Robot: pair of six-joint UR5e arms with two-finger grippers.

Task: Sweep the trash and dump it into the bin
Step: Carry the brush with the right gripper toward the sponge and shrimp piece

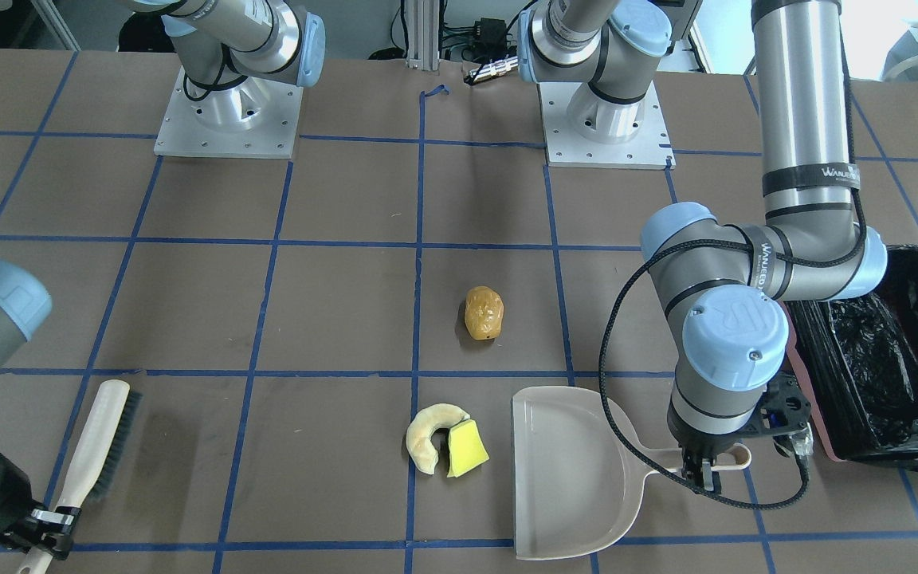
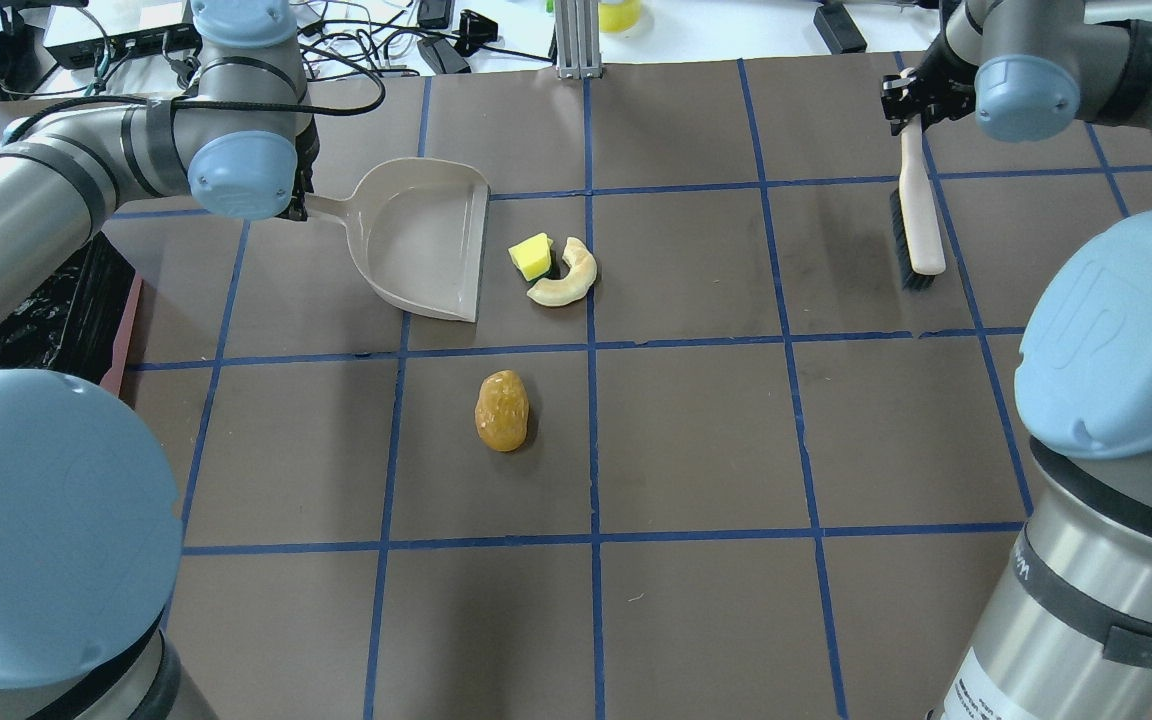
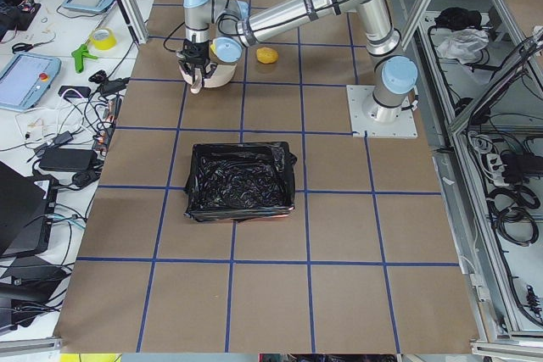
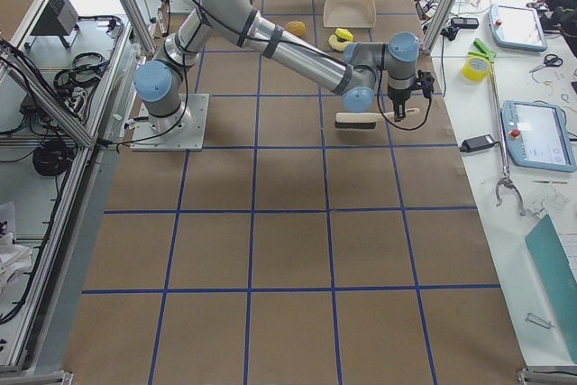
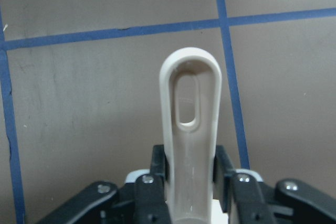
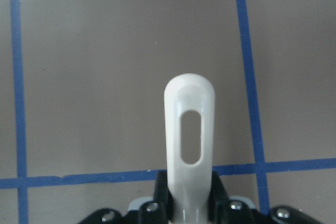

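Note:
The golden-brown lumpy piece [image 1: 484, 312] lies alone mid-table. The cream crescent [image 1: 429, 434] and the yellow wedge [image 1: 467, 448] lie touching, just beside the open mouth of the beige dustpan [image 1: 570, 470], which is held tilted, its handle raised off the table. My left gripper [image 1: 702, 470] is shut on the dustpan's handle [image 5: 190, 108]. My right gripper [image 1: 49, 526] is shut on the handle [image 6: 189, 129] of a dark-bristled brush [image 1: 96, 442], which is held above the table well away from the trash. The bin [image 1: 897, 343], lined with a black bag, stands just beyond the left arm.
The brown table carries a blue tape grid [image 2: 591, 350]. Both arm bases [image 1: 228, 112] stand on the robot's side. The left arm's elbow [image 1: 734, 335] hangs next to the bin's pink wall [image 1: 806, 406]. Cables and boxes [image 2: 416, 40] lie past the far edge.

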